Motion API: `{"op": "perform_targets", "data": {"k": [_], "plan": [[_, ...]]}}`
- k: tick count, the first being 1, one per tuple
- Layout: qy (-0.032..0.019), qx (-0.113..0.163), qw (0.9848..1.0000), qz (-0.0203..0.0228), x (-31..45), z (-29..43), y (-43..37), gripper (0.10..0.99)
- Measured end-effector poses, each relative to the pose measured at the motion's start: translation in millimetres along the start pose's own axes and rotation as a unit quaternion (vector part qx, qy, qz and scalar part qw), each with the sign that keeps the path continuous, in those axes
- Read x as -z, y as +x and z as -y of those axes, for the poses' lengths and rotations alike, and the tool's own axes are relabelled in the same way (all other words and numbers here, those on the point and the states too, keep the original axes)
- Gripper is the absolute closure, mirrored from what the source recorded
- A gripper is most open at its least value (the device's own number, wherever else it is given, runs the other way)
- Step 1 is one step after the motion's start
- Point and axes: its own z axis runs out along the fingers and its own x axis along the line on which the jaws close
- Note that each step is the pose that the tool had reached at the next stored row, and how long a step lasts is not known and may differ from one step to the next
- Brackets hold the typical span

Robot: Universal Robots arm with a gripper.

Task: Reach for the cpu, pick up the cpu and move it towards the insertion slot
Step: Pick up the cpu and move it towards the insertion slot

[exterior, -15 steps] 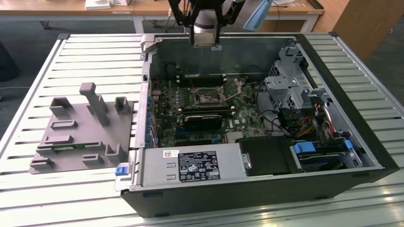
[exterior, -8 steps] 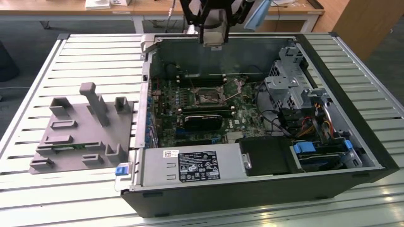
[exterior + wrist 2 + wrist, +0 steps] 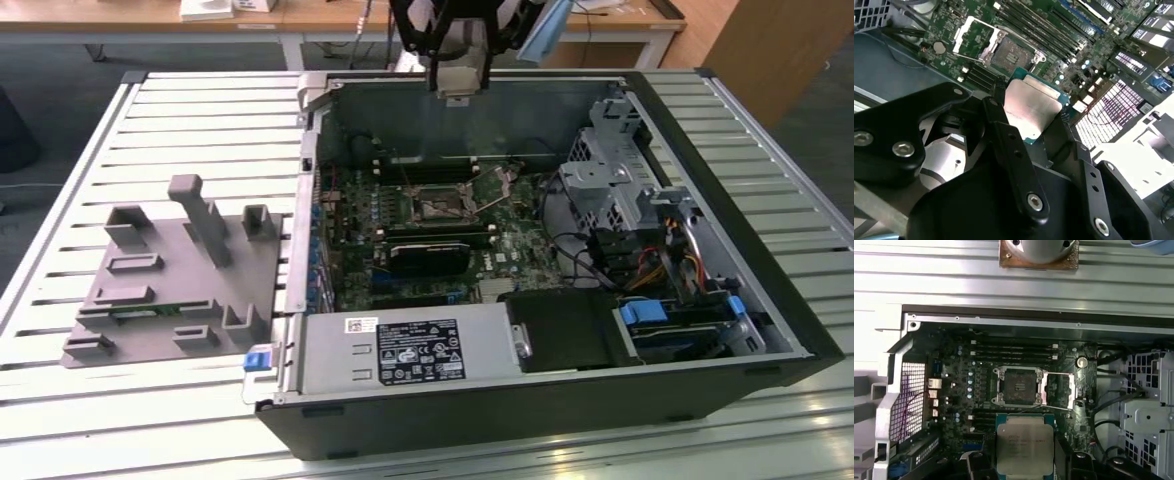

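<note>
Holding the cpu by two opposite edges: gripper closed on it, black fingers pressed to either side of the chip in the second wrist view. Flat square chip, matte silvery lid, teal-green rim showing at its edge, faint print on top, too small to read. Carried in the air above the motherboard, near the insertion slot but not touching it, no part of the chip over the socket opening in the first wrist view. Slot: square dark recess in a bright metal frame, its hinged plate folded open just beside it, thin lever along one side. Long narrow black memory slots on the far side of the slot from the chip. In the exterior view, the black gripper fingers seen above the open computer case, upper arm cut off by the frame edge, pale chip held between them; slot small and dark among green board. Grey ridged table around the case.
</note>
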Motion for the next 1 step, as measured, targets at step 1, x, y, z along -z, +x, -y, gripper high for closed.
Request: {"op": "perform_targets", "data": {"k": [1], "plan": [[0.0000,0.000,1.0000,-0.0007,0.0,0.0,0.0,0.541]]}}
